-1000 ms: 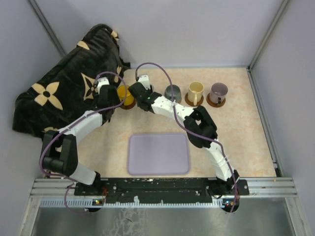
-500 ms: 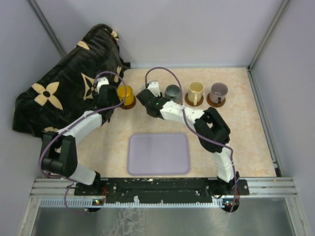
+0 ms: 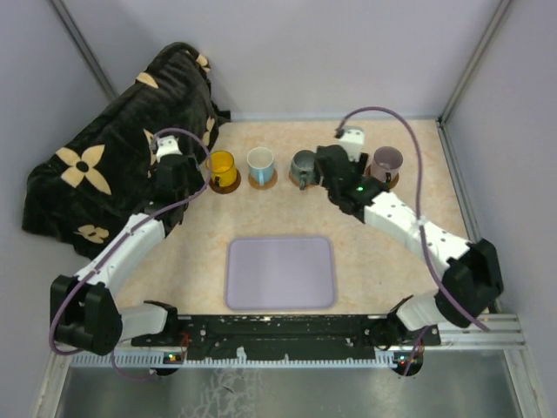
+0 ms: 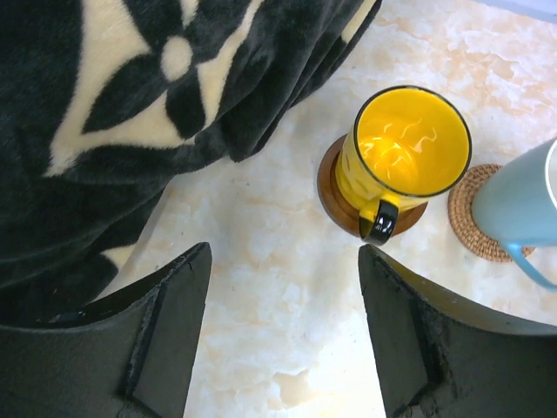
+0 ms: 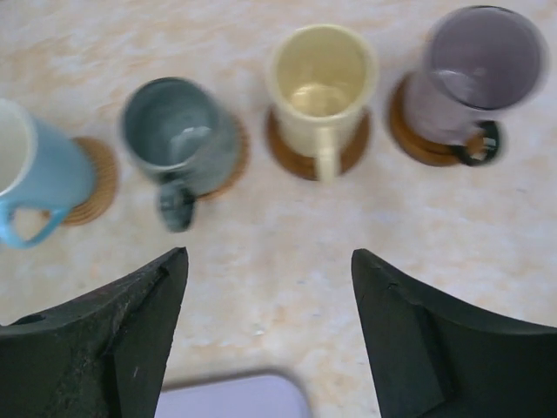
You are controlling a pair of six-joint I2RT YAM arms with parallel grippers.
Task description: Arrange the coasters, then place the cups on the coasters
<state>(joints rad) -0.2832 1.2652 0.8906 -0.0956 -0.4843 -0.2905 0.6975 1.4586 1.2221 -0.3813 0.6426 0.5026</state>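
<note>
Behind the lavender tray, along the far side of the table, the row has just been filled. The light blue cup with the blue handle now stands alone on its woven coaster, behind the tray's left half. A second ago the right arm was reaching across to that spot with its jaws only partly apart. That arm has since swung back toward the tray's far right corner. Its jaws now stand wide with nothing between them, above the grey-green cup, the pale yellow cup and the mauve cup, each seated on its own brown coaster.

The left arm has drawn back a little from the yellow cup, which sits on a dark coaster beyond the tray's far left corner. Its jaws are wide and empty, as they were. The patterned blanket lies further left of the tray, where it was before.

As I judge it, all five cups now stand on five coasters in one line behind the tray, so the task looks finished. What remains is for both arms to pull clear without nudging a cup.
</note>
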